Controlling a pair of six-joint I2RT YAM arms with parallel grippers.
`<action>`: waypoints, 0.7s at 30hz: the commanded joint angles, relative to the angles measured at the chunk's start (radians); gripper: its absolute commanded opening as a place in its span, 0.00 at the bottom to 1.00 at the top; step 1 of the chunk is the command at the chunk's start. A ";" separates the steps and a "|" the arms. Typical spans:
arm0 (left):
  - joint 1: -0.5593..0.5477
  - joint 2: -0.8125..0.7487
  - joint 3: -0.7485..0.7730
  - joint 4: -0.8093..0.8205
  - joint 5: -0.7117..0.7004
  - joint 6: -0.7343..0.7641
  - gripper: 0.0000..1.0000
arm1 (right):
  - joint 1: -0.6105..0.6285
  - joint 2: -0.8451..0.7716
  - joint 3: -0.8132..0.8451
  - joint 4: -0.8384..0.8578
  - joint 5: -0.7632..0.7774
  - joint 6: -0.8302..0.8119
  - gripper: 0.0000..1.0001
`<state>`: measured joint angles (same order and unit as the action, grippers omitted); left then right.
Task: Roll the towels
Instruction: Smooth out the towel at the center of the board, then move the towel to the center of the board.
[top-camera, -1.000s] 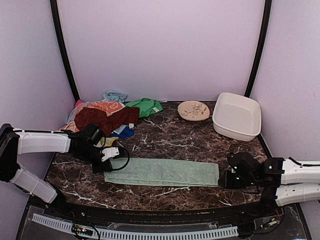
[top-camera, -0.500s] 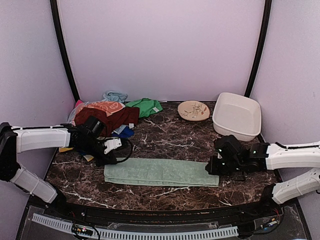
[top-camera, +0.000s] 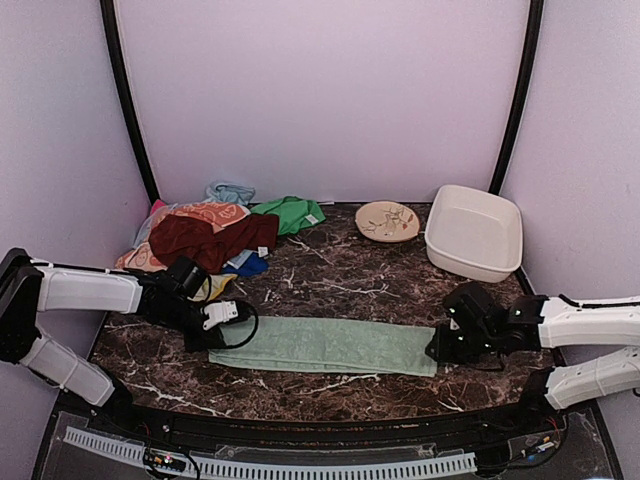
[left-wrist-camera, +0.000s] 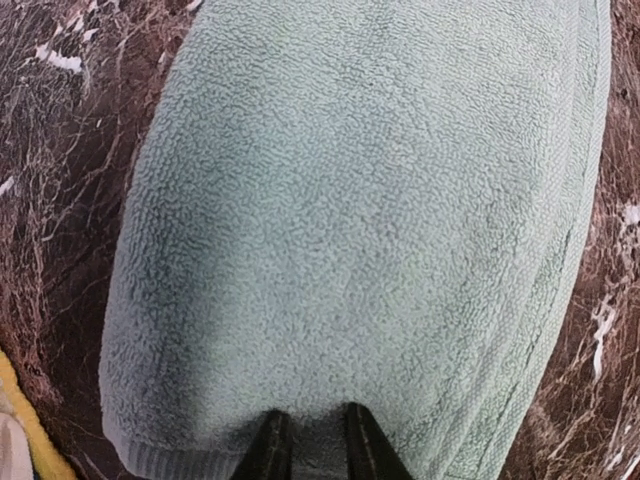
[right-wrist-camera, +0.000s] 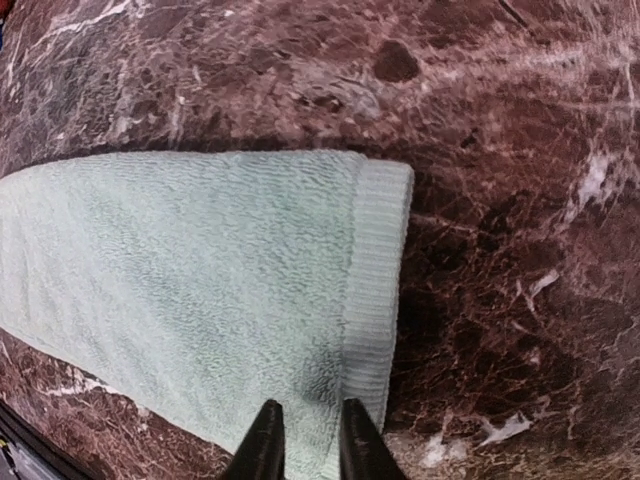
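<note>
A pale mint-green towel (top-camera: 325, 344) lies flat as a long strip across the front of the marble table. My left gripper (top-camera: 214, 332) sits low at its left end. In the left wrist view its gripper (left-wrist-camera: 310, 418) has the jaws nearly together, resting on the terry just past the hem of the towel (left-wrist-camera: 360, 220). My right gripper (top-camera: 438, 350) is at the towel's right end. Its wrist view shows the gripper (right-wrist-camera: 305, 408) slightly open just above the near corner of the towel (right-wrist-camera: 200, 260), beside the ribbed hem. More towels are heaped at the back left, with a dark maroon towel (top-camera: 215, 238) on top.
A bright green cloth (top-camera: 290, 212) lies beside the heap. A round patterned plate (top-camera: 387, 220) and a white basin (top-camera: 475, 232) stand at the back right. Yellow cloth (left-wrist-camera: 25, 425) lies close to the left gripper. Bare marble (right-wrist-camera: 500, 200) lies right of the towel.
My right gripper swung left and farther back onto the towel's right end, then drew back toward the near corner. The left gripper shifted slightly at the left end. The towel barely moved.
</note>
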<state>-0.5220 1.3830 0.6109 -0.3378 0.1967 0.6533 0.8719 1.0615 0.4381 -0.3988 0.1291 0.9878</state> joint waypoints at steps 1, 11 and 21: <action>-0.005 -0.023 0.033 -0.051 -0.006 -0.013 0.26 | -0.041 0.003 0.146 -0.079 0.045 -0.094 0.30; -0.005 -0.077 0.189 -0.189 0.083 -0.035 0.38 | -0.165 0.223 0.222 -0.021 0.001 -0.258 0.45; -0.005 -0.036 0.085 -0.097 0.002 0.016 0.35 | -0.204 0.304 0.196 0.044 -0.052 -0.335 0.42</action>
<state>-0.5220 1.3277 0.7345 -0.4633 0.2333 0.6399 0.6903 1.3514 0.6430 -0.4145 0.1188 0.6956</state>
